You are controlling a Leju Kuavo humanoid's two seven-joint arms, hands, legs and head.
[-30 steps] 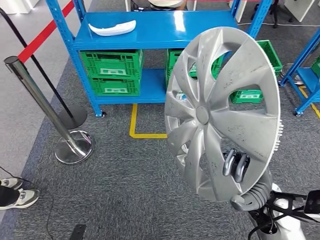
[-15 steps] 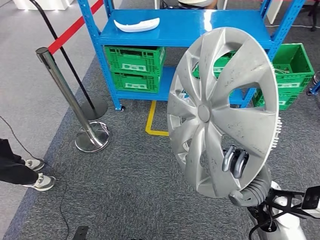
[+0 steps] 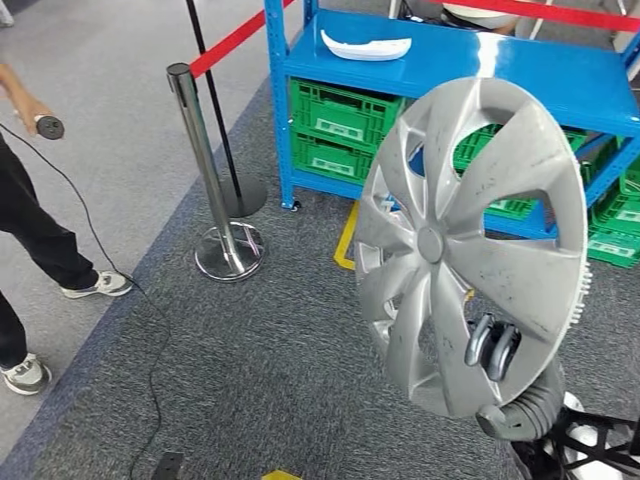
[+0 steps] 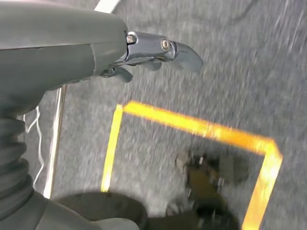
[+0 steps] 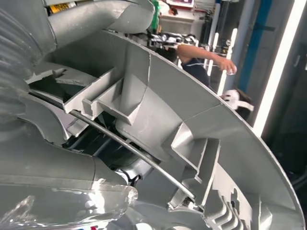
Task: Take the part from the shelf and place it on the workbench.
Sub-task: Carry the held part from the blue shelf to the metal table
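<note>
A silver wheel cover stands nearly upright in front of me at the right of the head view. My right hand grips it at its lower rim, with dark fingers hooked through one opening. The right wrist view shows the cover's ribbed back close up, and the hand against it. My left hand hangs over the carpet with its fingers stretched out and nothing in it. The blue shelf stands behind, with a white curved part on its top board.
Green crates fill the lower shelf levels. A chrome stanchion with a red belt stands left of the shelf. A person holding a cabled device stands at far left. Yellow floor tape marks the grey carpet.
The camera has turned left: shelf and stanchion have slid rightward in the picture, and a person has come into view. The wheel cover stays in my right hand.
</note>
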